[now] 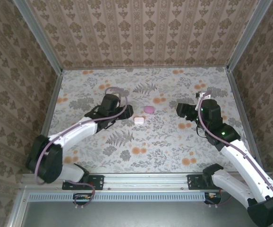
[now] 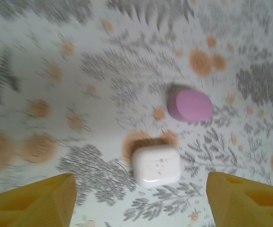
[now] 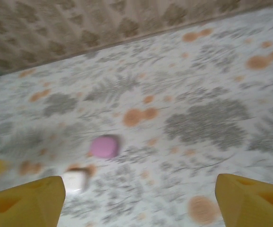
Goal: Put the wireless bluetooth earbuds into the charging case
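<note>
White charging case (image 1: 139,120) lies shut and flat mid-worktop (image 1: 174,151). A pink oval piece (image 1: 149,109) sits just beyond the case, not touching it; whether that piece holds the earbuds I cannot tell. Left jaws, on the left arm (image 1: 80,130), hang just left of the case, spread wide and empty, the case lined up with their gap, likely drawing away after letting go of it. Right jaws, on the right arm (image 1: 231,146), stand well right of the case, also wide and empty, probably withdrawing with its work done.
</note>
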`<move>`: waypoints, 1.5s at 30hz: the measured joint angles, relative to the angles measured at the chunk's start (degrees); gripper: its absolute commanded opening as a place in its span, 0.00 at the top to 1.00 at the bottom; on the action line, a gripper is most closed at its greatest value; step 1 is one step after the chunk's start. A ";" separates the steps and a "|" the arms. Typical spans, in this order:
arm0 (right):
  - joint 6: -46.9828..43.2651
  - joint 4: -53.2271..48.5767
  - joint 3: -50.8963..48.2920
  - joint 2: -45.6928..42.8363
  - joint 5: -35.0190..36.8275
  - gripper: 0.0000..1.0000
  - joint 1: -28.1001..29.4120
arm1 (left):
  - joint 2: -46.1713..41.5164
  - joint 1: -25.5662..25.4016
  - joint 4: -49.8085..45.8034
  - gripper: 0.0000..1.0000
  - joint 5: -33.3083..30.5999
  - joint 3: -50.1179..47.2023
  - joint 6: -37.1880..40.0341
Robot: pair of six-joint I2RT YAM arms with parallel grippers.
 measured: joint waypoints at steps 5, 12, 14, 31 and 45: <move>-8.31 10.88 -10.67 2.29 10.51 0.04 -2.75 | -12.70 3.52 0.81 0.00 -8.41 -7.28 2.71; -14.56 26.58 -16.81 18.05 9.66 0.03 -12.28 | -26.01 12.50 0.76 0.00 -14.91 -15.63 7.80; -16.44 31.87 -17.22 22.75 7.17 0.03 -13.84 | -27.58 14.86 0.81 0.00 -15.21 -17.25 10.16; -21.90 64.48 -22.97 39.15 -12.48 0.00 -20.11 | -21.70 30.86 17.75 0.00 -14.45 -26.75 28.68; -21.18 66.60 -22.18 39.15 -7.65 0.00 -19.26 | 1.84 32.98 46.03 0.00 -3.76 -27.96 35.74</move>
